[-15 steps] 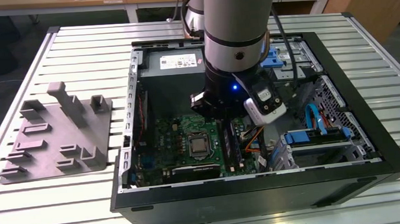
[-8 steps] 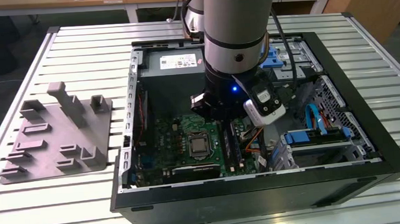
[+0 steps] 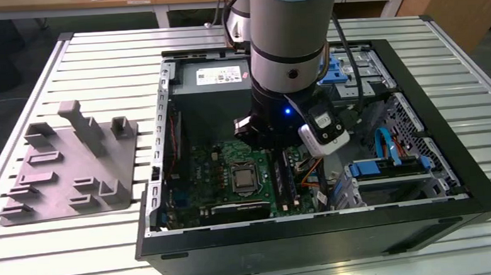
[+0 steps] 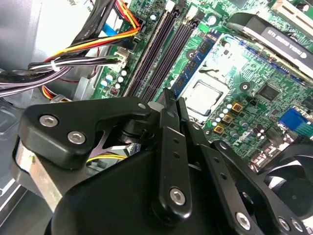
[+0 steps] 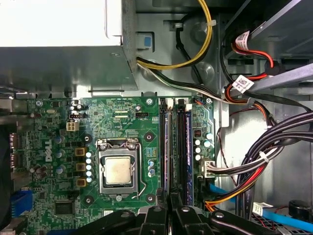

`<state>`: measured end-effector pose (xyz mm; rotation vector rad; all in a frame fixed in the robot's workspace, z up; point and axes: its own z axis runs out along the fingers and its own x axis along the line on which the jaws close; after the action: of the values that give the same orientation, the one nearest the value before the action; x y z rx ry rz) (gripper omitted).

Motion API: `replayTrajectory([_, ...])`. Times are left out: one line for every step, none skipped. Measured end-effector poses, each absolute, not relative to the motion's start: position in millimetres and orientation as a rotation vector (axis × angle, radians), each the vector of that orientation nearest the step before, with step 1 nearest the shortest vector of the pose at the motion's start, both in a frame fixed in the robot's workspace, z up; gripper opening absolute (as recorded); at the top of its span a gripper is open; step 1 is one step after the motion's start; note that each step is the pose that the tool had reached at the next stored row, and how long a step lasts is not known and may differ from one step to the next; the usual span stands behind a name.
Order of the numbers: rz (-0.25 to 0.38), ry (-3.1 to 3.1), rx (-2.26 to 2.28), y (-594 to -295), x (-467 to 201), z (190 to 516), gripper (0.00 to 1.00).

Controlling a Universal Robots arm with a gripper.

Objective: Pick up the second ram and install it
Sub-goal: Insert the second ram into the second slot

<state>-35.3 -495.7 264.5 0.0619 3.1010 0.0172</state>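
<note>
Now gripper (image 4: 171, 95) clenched over RAM slots (image 5: 174, 147); cable bundle (image 5: 264, 161) beside, CPU socket (image 5: 118, 170) opposite.

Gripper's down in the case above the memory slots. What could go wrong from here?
The black gripper hangs right over the long black memory slots; slight misalignment could scrape the green motherboard.
The bundled black, orange and yellow cables lie beside the slots and might snag.
The bare silver processor next to them is exposed to a knock.

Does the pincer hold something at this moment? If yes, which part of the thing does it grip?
Yes, but which part it grips cannot be told. In the second wrist view the pincer hangs above the motherboard near the memory slots, and a blue RAM stick sits between its tips.
</note>
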Motion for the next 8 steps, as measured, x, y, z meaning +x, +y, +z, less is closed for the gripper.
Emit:
replayTrajectory([0.017,3.101,0.062,-495.7,-35.3,264.0,0.14])
replayTrajectory([0.017,3.101,0.062,-495.7,-35.3,263.3,0.14])
replayTrajectory([0.017,3.101,0.062,-495.7,-35.3,262.7,0.14])
replayTrajectory([0.017,3.101,0.063,-495.7,-35.3,262.0,0.14])
replayTrajectory([0.017,3.101,0.066,-495.7,-35.4,261.4,0.14])
replayTrajectory([0.017,3.101,0.069,-495.7,-35.3,260.7,0.14])
replayTrajectory([0.017,3.101,0.072,-495.7,-35.3,259.9,0.14])
replayTrajectory([0.017,3.101,0.075,-495.7,-35.3,258.8,0.14])
